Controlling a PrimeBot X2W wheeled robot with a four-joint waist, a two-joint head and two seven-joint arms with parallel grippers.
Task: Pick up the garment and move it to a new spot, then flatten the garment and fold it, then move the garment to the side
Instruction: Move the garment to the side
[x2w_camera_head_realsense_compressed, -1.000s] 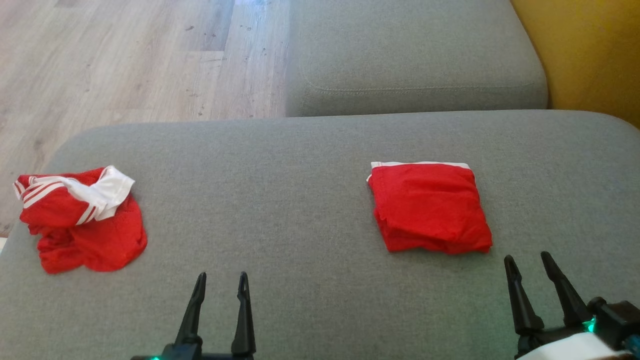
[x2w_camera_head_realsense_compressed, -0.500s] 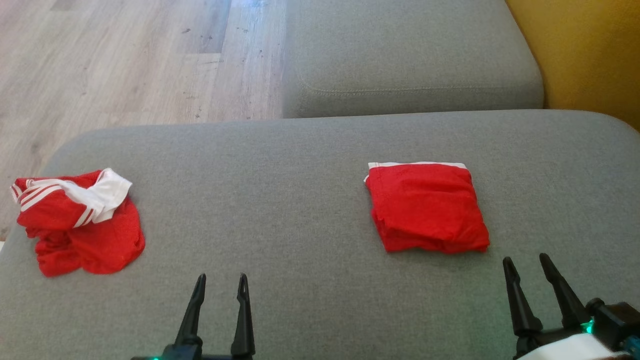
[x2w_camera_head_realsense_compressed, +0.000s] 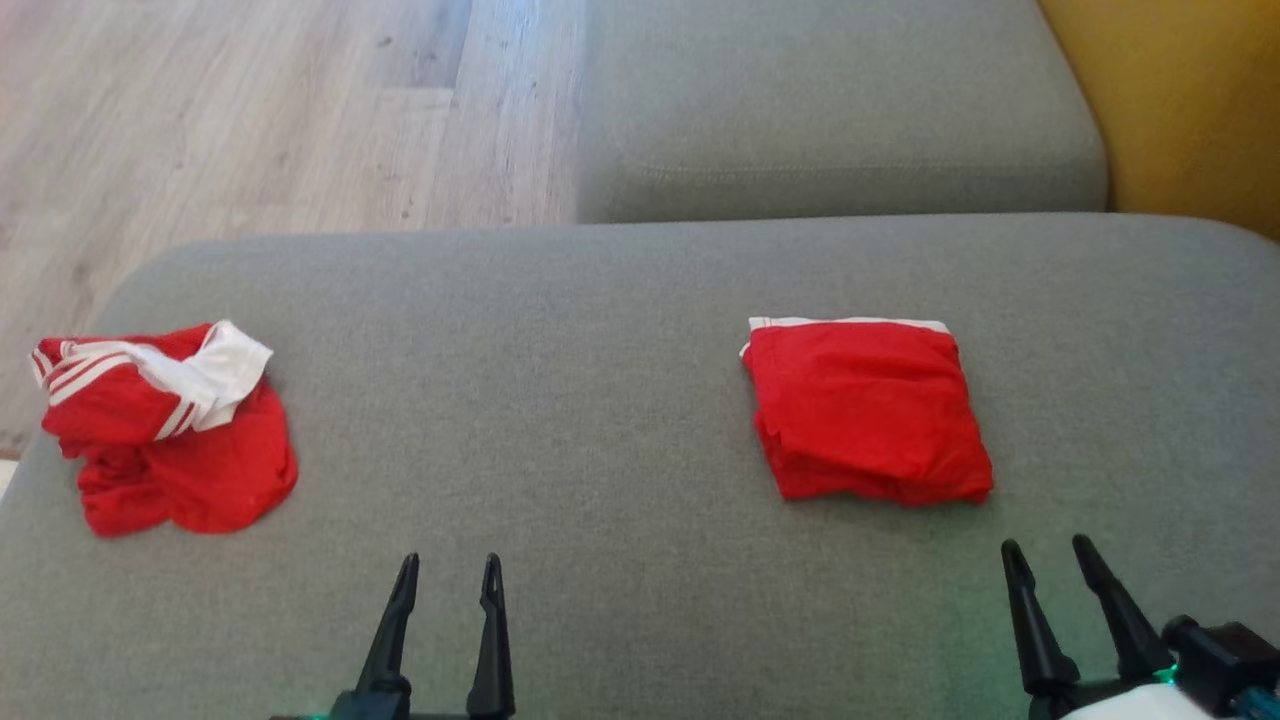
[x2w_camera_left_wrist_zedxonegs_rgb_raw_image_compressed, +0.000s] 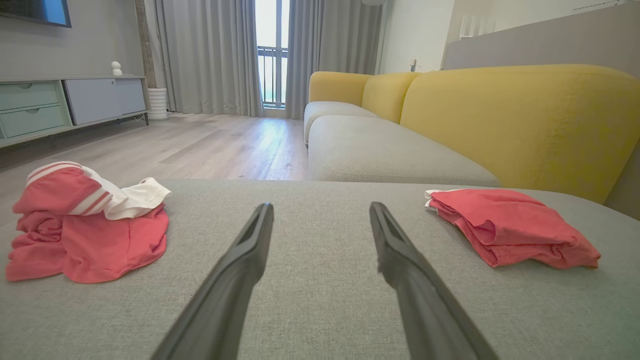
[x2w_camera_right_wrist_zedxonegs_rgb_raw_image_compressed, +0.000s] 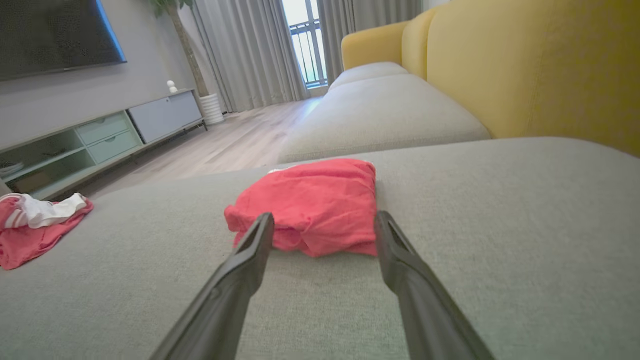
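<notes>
The crumpled red garment (x2w_camera_head_realsense_compressed: 165, 430) lies on the grey sofa cushion (x2w_camera_head_realsense_compressed: 600, 330), at about ten o'clock from the left pincer (x2w_camera_head_realsense_compressed: 450, 562) and close to the cushion's edge. A folded red garment (x2w_camera_head_realsense_compressed: 865, 410) sits at eleven o'clock from the right pincer (x2w_camera_head_realsense_compressed: 1046, 545). Both pincers are spread wide and hold nothing. The pile is bunched up, so a grab may catch just one layer. Then the rest could drag and slip onto the floor (x2w_camera_head_realsense_compressed: 250, 120).
</notes>
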